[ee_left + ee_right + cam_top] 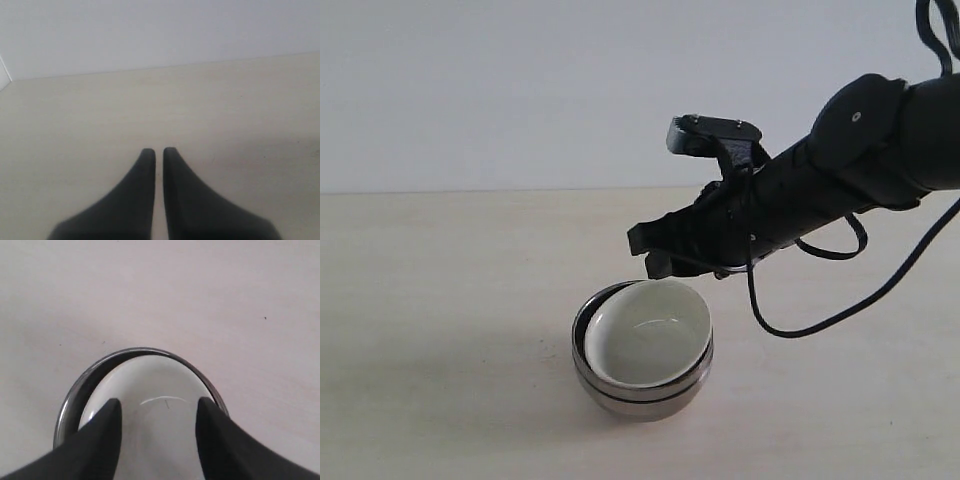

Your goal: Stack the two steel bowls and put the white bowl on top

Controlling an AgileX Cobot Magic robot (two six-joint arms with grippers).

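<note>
Where the left wrist view looks along its own arm, the left claw (158,154) has its two dark fingers pressed together. Only a hairline slit shows between them, and they pinch nothing. Under them lies the pale, faintly grained worktop (75,125), with a white wall (160,30) beyond.

In the exterior view, the two steel bowls (640,405) sit nested one inside the other on the worktop, toward six o'clock from the middle of the picture. A dark seam rings the stack where the upper bowl meets the lower. The white bowl (645,340) rests inside the upper steel bowl, mouth up, shifted toward three o'clock. A dark crescent of gap shows between its rim and the steel rim from about eight to eleven o'clock.

Just above the white rim at twelve o'clock hangs the right claw (645,253), fingers part open and gripping nothing. The right wrist view shows its two tips well apart over the bowl's hollow, with glossy white glaze between them. Whether a tip touches the rim I cannot tell. The black right arm (840,170) runs from the claw up toward two o'clock and leaves the picture there. A small black box (713,135) is mounted on its upper side.
</note>
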